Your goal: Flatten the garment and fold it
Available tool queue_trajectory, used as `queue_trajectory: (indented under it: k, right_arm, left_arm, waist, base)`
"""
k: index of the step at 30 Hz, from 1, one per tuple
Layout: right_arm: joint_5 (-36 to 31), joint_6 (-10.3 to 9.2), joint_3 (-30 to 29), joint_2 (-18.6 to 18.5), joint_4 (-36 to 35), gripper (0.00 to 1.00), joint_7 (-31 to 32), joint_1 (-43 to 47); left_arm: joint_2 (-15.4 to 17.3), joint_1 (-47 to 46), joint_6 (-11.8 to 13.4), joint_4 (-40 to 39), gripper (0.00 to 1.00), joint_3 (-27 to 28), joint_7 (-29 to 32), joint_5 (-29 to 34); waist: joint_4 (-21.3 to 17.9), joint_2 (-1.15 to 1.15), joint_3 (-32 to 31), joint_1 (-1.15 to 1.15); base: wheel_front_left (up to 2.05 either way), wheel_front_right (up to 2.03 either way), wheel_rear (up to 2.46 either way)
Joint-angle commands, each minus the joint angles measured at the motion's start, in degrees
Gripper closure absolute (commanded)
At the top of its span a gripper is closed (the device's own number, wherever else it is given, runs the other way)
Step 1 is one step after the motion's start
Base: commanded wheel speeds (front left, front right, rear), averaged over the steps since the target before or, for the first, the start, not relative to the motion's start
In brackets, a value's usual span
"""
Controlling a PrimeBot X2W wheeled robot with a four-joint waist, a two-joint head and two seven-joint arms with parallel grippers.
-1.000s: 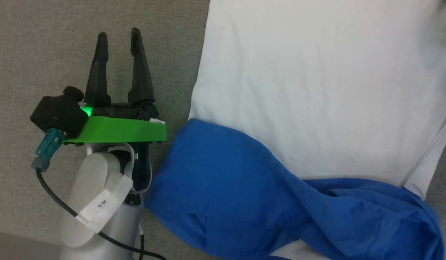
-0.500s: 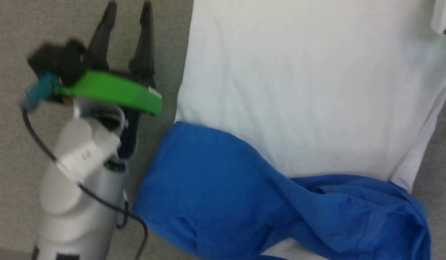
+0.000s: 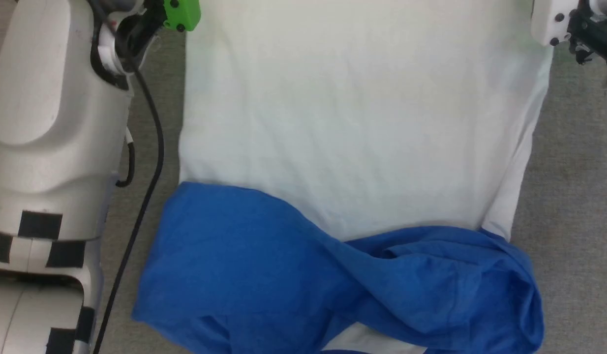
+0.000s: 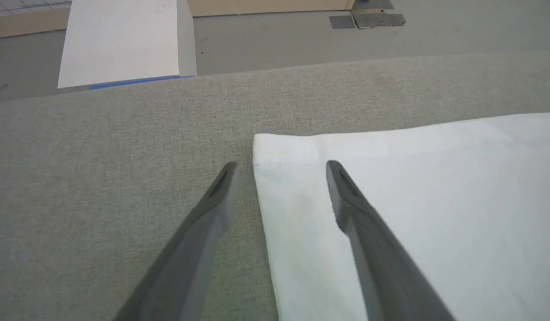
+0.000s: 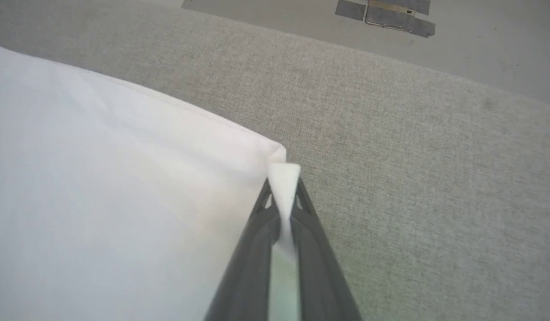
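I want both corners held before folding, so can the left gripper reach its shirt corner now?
Probably yes: the left gripper is open and sits astride the side edge of the shirt, right by the corner, with nothing in the way.

— Room on our left?
— We see bare grey tabletop (image 4: 101, 178) from 9 to 12 o'clock of our left gripper (image 4: 280, 164), whose wide-apart fingers straddle the side edge of the garment (image 4: 413, 200)
— And our right?
— From 12 to 4 o'clock of our right gripper (image 5: 284, 183) the tabletop lies open; the white cloth it pinches blocks 7 to 11
— Nearer us?
— In the head view, bunched blue sleeves (image 3: 284, 275) lie at 6 o'clock, our left forearm (image 3: 47, 123) and its black cable (image 3: 161, 152) at 9
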Motion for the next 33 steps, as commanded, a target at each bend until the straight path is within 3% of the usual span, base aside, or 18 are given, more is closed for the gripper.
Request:
queue_trajectory:
  k: [1, 6, 9, 10, 11, 12, 18, 25, 29, 33]
  right_arm:
    - [0.89, -0.09, 0.7, -0.03, -0.37, 1.0, -0.64, -0.87]
    - [3.28, -0.09, 3.39, -0.88, -1.71, 1.0, -2.36, -0.73]
    - [4.29, -0.09, 4.35, -1.69, -2.13, 1.0, -2.91, -0.49]
    - [4.52, -0.09, 4.48, -1.92, -2.2, 1.0, -3.02, -0.46]
    - [4.74, -0.09, 4.62, -2.22, -2.29, 1.0, -3.12, -0.42]
    - [4.89, -0.09, 4.72, -2.45, -2.34, 1.0, -3.19, -0.39]
    - [5.0, -0.09, 5.08, -3.96, -2.31, 1.0, -4.1, -1.47]
    - [3.37, -0.09, 4.68, -4.08, -1.17, 1.0, -9.17, -6.72]
    - [1.46, -0.09, 4.6, -3.53, 0.34, 1.0, -13.25, -10.69]
    - [0.41, -0.09, 4.5, -2.31, 2.18, 1.0, -16.49, -12.67]
  left_arm:
    - [0.63, -1.26, 1.01, 1.72, 0.0, -0.39, 1.58, 1.04]
    - [1.38, -2.62, 5.16, 6.83, 0.0, -1.28, 8.63, 2.47]
    - [1.23, -1.93, 5.8, 7.48, 0.0, -1.66, 11.69, 1.86]
    - [1.06, -1.62, 5.76, 7.38, 0.27, -1.6, 12.2, 1.41]
    - [0.97, -1.34, 5.55, 7.12, 0.8, -1.61, 12.45, 1.05]
    - [1.0, -1.19, 5.27, 6.79, 1.0, -1.62, 12.13, 0.89]
    - [0.64, -1.75, 6.29, 4.93, 1.0, 1.84, 4.96, -0.52]
    - [0.97, -6.19, 8.9, 4.41, 1.0, 3.99, -5.2, 2.0]
    - [1.05, -9.15, 9.33, 4.48, 1.0, 4.89, -10.4, 2.91]
    - [0.61, -10.34, 8.2, 5.7, 1.0, 5.22, -12.85, 2.18]
  waist:
    - [-2.23, 0.0, 1.99, -0.01]
    - [-3.59, 0.0, 3.3, -0.01]
    - [-3.7, 0.0, 3.59, -0.01]
    - [-3.65, 0.0, 3.67, -0.01]
    - [-3.57, 0.0, 3.75, -0.01]
    - [-3.49, 0.0, 3.79, -0.01]
    - [-2.88, 0.0, 3.5, -0.01]
    - [-2.58, 0.0, 2.79, -0.01]
    - [-2.54, 0.0, 2.42, -0.01]
    - [-2.38, 0.0, 1.66, -0.01]
  base:
    - [0.0, 0.0, 0.0]
    - [0.0, 0.0, 0.0]
    - [0.0, 0.0, 0.0]
    - [0.0, 0.0, 0.0]
    - [0.0, 0.0, 0.0]
    - [0.0, 0.0, 0.0]
    - [0.0, 0.0, 0.0]
    - [0.0, 0.0, 0.0]
    - [0.0, 0.0, 0.0]
    - [0.0, 0.0, 0.0]
